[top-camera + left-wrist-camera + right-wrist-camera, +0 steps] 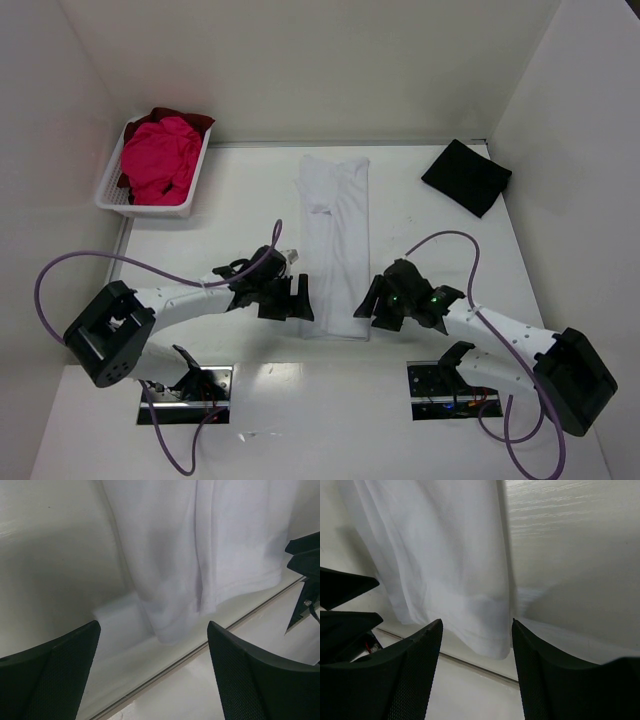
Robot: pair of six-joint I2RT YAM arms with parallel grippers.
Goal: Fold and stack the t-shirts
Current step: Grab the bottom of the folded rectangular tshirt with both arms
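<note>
At the upper left of the top view, the white basket (pixel 110 196) holds the bright pink t-shirt (pixel 160 160) bunched up, with the dark red t-shirt (pixel 196 122) showing behind it. Both are unfolded and seem to be waiting their turn.

Moving right, the left tool (pixel 300 299) sits low over the desk (pixel 230 200), just beside the lower left corner of the white t-shirt (pixel 335 250). Its jaws are spread wide and released, with nothing between them. In its wrist view the hem corner lies flat just ahead of the gap.

The white t-shirt runs down the middle of the frame as a long narrow strip, its sides already turned in and its hem nearest the arms. It probably lies this way so that both corners of the hem can be lifted together and carried up toward the collar.

The right tool (pixel 373 300) mirrors the left at the lower right corner. Its jaws stand apart, narrower than the left's, and pinch no cloth.

At the upper right, the black t-shirt (pixel 466 176) lies folded into a small square, well apart from the rest. It is likely the base of the stack.
</note>
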